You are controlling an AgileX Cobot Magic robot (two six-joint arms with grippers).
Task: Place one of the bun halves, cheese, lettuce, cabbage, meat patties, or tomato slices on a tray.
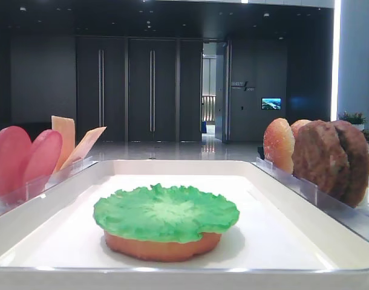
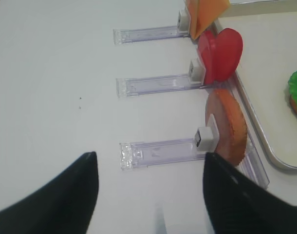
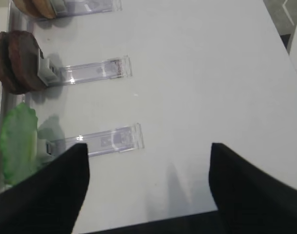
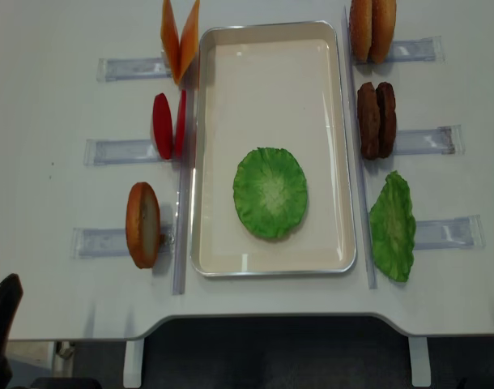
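on the tray (image 4: 336, 146) a lettuce (image 4: 270, 192) leaf already caps one of the bun halves (image 1: 163, 246); both my left gripper (image 2: 151, 195) and right gripper (image 3: 148, 185) hang wide open and empty over the surface (image 4: 53, 97) beside the tray; next i'd fetch a meat patty (image 4: 376, 119), just right of the tray.

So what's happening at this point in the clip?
Nothing is being held right now. A bun half lies on the tray with the lettuce on top of it. The right gripper and left gripper are both open over bare table beside the clear holders, which hold more ingredients.
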